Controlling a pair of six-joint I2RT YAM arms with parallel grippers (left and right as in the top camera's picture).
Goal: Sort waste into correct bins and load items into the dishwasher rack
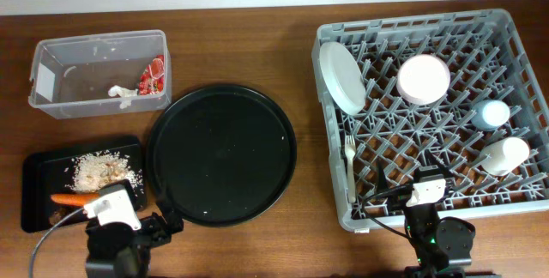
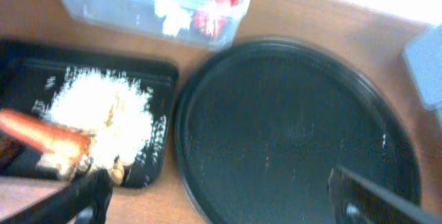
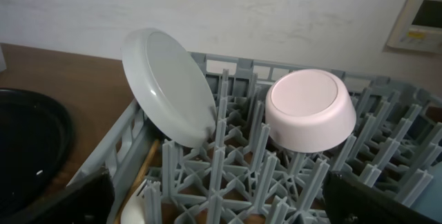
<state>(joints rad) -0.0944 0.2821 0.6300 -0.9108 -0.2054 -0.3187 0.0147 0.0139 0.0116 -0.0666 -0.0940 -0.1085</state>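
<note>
The grey dishwasher rack [image 1: 449, 83] on the right holds an upright pale grey plate [image 1: 341, 76], an upturned pinkish-white bowl [image 1: 423, 79], a blue cup [image 1: 492, 113], a cream cup [image 1: 506, 154] and a white fork [image 1: 350, 162]. The plate [image 3: 169, 89] and bowl [image 3: 309, 110] also show in the right wrist view. The clear tub [image 1: 51, 55] holds the red wrapper [image 1: 154, 75] and white tissue [image 1: 122, 93]. The shallow black tray [image 1: 34, 171] holds rice [image 1: 99, 171] and the carrot [image 1: 75, 199]. My left gripper [image 2: 221, 207] is open and empty by the tray's near right corner. My right gripper [image 3: 221, 207] is open and empty over the rack's front edge.
A large round black tray [image 1: 223, 154] lies bare in the middle, between the shallow tray and the rack; it also shows in the left wrist view [image 2: 297, 127]. The table is brown wood. A pale wall stands behind the rack in the right wrist view.
</note>
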